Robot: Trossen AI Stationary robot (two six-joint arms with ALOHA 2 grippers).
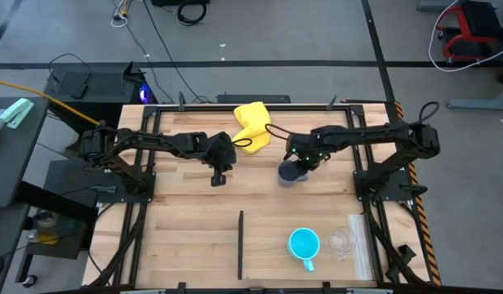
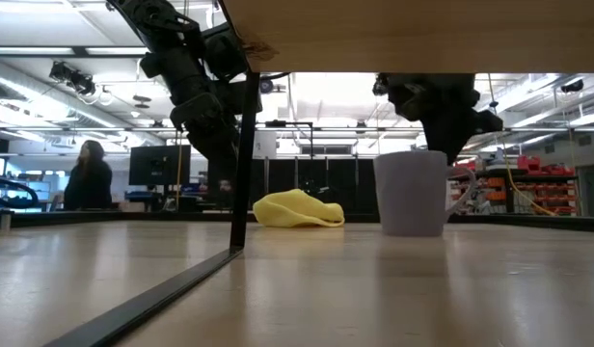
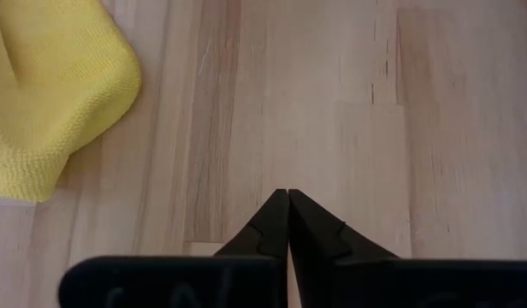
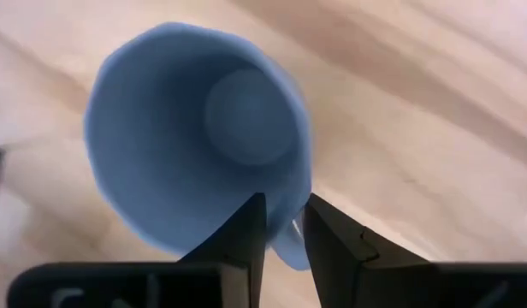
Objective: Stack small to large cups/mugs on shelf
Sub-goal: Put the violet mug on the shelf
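Right pincer point(image 4: 285, 224) straddles grey-blue mug point(image 4: 195, 137) rim, part open, not clamped. Left pincer point(image 3: 287, 198) closed, empty, nr yellow cloth point(image 3: 50, 94). Cyan mug point(image 1: 304, 243) + clear cup point(image 1: 343, 241) close together.

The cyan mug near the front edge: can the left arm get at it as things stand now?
Probably yes. The cyan mug stands upright with bare table between it and the left pincer. The thin dark strip beside it is the side of the raised shelf it stands on. The clear cup stands on the mug's far side.
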